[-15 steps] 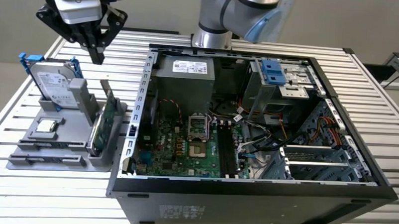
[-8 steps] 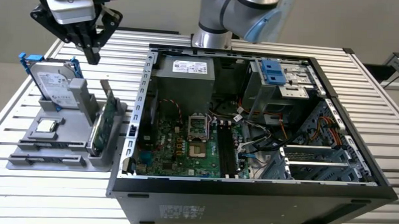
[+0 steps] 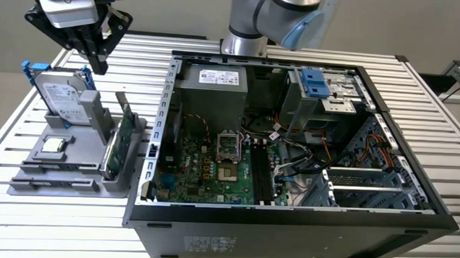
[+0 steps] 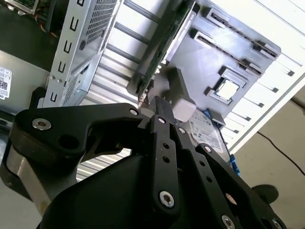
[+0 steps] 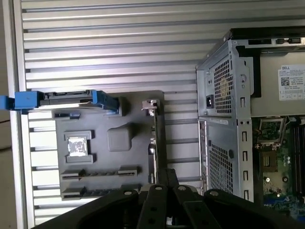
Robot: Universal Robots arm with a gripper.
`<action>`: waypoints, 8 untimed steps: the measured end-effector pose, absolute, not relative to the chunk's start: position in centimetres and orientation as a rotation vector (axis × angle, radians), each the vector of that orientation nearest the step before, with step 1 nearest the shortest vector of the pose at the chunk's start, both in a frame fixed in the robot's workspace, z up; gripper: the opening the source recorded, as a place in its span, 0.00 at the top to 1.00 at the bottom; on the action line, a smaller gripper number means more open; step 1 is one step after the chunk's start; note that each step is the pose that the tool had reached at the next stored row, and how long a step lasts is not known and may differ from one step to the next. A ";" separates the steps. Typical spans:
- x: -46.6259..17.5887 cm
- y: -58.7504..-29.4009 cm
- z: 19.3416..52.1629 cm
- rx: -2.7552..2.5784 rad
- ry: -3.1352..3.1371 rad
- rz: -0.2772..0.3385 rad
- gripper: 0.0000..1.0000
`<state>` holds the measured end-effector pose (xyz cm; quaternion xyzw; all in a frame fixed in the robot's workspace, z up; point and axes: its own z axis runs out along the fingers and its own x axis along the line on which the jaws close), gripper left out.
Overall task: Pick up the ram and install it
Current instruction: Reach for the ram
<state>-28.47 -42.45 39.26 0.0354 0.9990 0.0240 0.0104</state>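
The ram (image 3: 56, 167) is a thin dark stick lying in a slot at the near end of the grey holder (image 3: 76, 158), seen in the first wrist view as the ram (image 5: 95, 173) and in the second as the ram (image 4: 238, 30). My gripper (image 3: 99, 64) hangs well above the holder's far end, by the hard drive (image 3: 63, 94), fingers together with nothing between them. In the wrist views the gripper (image 4: 152, 102) (image 5: 161, 179) sits over the upright green card (image 5: 155, 138). The open computer case (image 3: 165, 132) stands at the exterior view's right of the holder.
The holder also carries a square processor chip (image 3: 53, 144) and the tall green card (image 3: 119, 142). The case shows its motherboard (image 3: 205, 168), power supply (image 3: 216, 82) and drive cage (image 3: 323, 92). Everything rests on a slatted metal table (image 3: 58, 226).
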 end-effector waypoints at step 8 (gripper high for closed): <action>-29.8 -42.7 39.3 0.110 3.118 0.075 1.00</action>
